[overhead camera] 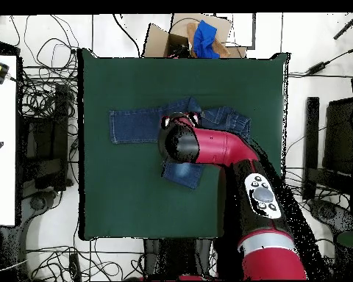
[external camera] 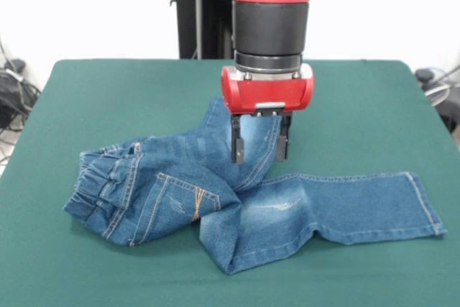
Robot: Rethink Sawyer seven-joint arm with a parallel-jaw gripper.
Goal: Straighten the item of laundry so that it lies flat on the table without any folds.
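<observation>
The jeans [external camera: 237, 192] lie crumpled near the middle of the green table [external camera: 108, 91], not yet flat. In the front view one leg runs straight out to the right with its hem lying smooth, while the other is folded back under the body and points up toward the far side. The waistband end is bunched at the left, gathered elastic showing, with orange stitching on a back pocket and pale faded patches on the thigh. The gripper [external camera: 260, 147] hangs at a tilt over the folded leg, its two dark fingers [external camera: 237, 147] parted with a strip of denim showing between them; whether they touch or pinch the cloth cannot be told. From overhead the red arm [overhead camera: 231, 150] covers the middle of the jeans. No brand mark, label or writing can be read on the jeans or the arm.
</observation>
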